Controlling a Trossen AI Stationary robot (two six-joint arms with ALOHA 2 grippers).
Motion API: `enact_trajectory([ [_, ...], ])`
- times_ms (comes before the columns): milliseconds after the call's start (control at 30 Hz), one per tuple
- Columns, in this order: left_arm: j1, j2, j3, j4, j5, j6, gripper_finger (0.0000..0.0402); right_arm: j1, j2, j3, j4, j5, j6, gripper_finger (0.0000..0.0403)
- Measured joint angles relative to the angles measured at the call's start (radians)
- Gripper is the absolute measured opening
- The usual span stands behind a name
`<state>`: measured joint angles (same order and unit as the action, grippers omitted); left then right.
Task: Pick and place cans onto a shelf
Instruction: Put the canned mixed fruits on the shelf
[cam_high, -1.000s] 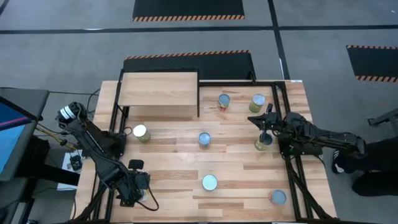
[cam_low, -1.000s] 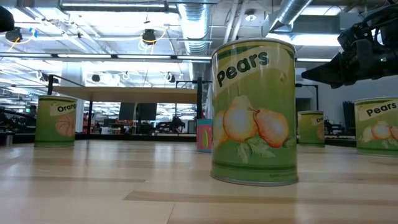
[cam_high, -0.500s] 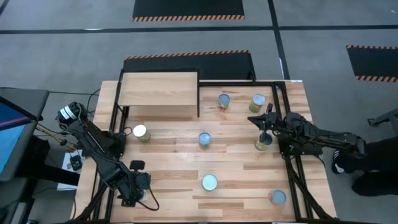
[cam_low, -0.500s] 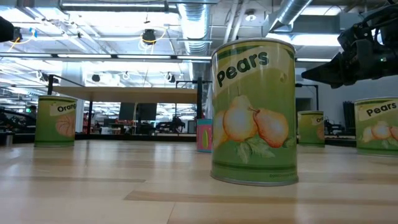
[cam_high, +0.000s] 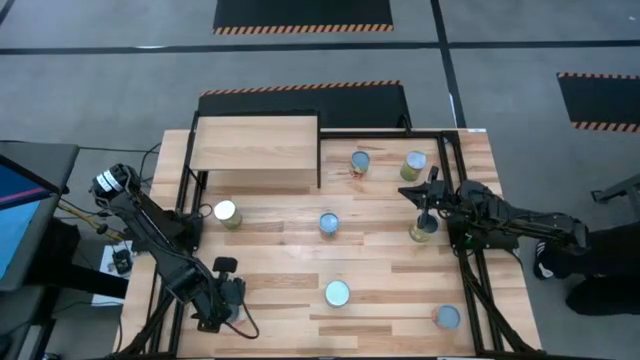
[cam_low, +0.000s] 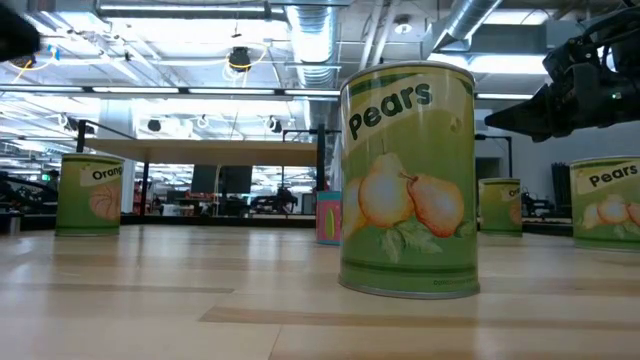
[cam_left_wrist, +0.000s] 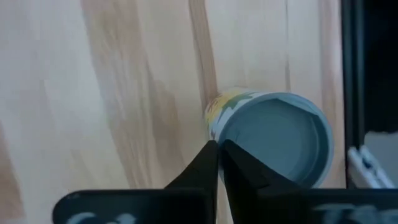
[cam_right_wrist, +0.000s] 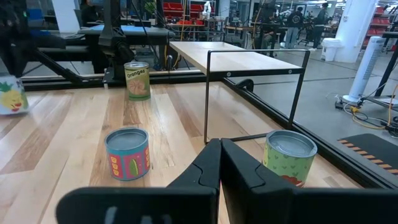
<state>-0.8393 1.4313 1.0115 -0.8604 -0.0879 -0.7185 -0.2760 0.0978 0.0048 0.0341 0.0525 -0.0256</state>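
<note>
Planked butcher-block counter (cam_high: 380, 255), striped in light and darker wood, carrying small cylindrical tins with shiny silver-blue lids and paper labels. Pale, smooth plywood shelf (cam_high: 256, 143) raised on a thin black metal frame at the counter's far-left corner, bare on top.

Seven cans seen from above, all upright on the counter, none on the shelf: an Oranges can (cam_high: 227, 213) just in front of the shelf, two green cans (cam_high: 413, 165) to the right of the shelf, a pink-labelled can (cam_high: 329, 224) mid-counter, a green can (cam_high: 423, 230) farther right, the Pears can (cam_high: 337, 294) well in front of the shelf, and a can (cam_high: 446, 318) at the corner farthest from the shelf.

Left claw (cam_high: 222, 300) low at the near-left edge, well in front of the shelf, fingers (cam_left_wrist: 205, 163) closed on the rim of a yellow-labelled can (cam_left_wrist: 273, 140) with a blue-grey lid.

Right claw (cam_high: 428, 205) right of the shelf, just above the green can there, fingers (cam_right_wrist: 211, 163) closed and empty.
</note>
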Motion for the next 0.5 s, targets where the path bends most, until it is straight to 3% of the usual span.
enact_trajectory([
  [267, 0.219, -0.14, 0.124, -0.049, -0.068, 0.108, 0.0001, 0.0, 0.0, 0.0, 0.0, 0.0, 0.0, 0.0033],
  [500, 0.586, -0.295, 0.252, -0.218, -0.08, 0.147, 0.0, 0.0, 0.0, 0.0, 0.0, 0.0, 0.0, 0.0033],
])
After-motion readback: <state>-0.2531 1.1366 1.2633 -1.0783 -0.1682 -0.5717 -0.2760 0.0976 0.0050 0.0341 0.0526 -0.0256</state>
